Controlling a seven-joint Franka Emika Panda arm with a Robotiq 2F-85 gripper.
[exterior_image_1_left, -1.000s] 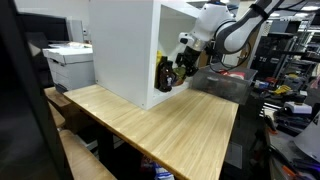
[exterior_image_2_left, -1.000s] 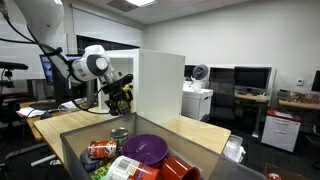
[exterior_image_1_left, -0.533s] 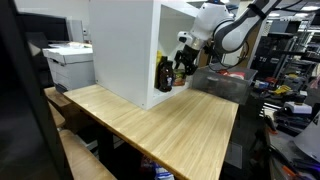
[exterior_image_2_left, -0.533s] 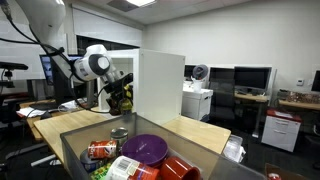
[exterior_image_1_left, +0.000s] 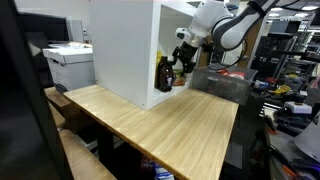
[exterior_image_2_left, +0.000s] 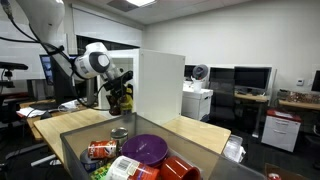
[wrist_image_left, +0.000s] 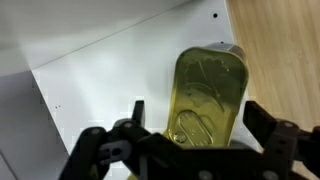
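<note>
Letting-go seemed the step in hand: the hand (wrist_image_left: 195, 110) stood with its fingers apart on either side of the yellow tin (wrist_image_left: 208, 90), not clamped on it. The tin sat just inside the open side of the white cabinet (exterior_image_1_left: 125, 45) on the bench (exterior_image_1_left: 170, 125). A next move would call for backing straight out without nudging the tin. The near bin (exterior_image_2_left: 68, 150) held cans (exterior_image_2_left: 100, 150), a purple bowl (exterior_image_2_left: 148, 147) and a red cup (exterior_image_2_left: 178, 168).

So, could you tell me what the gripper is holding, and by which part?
Nothing appears held: the gripper stands open, its jaws either side of the yellow tin.
</note>
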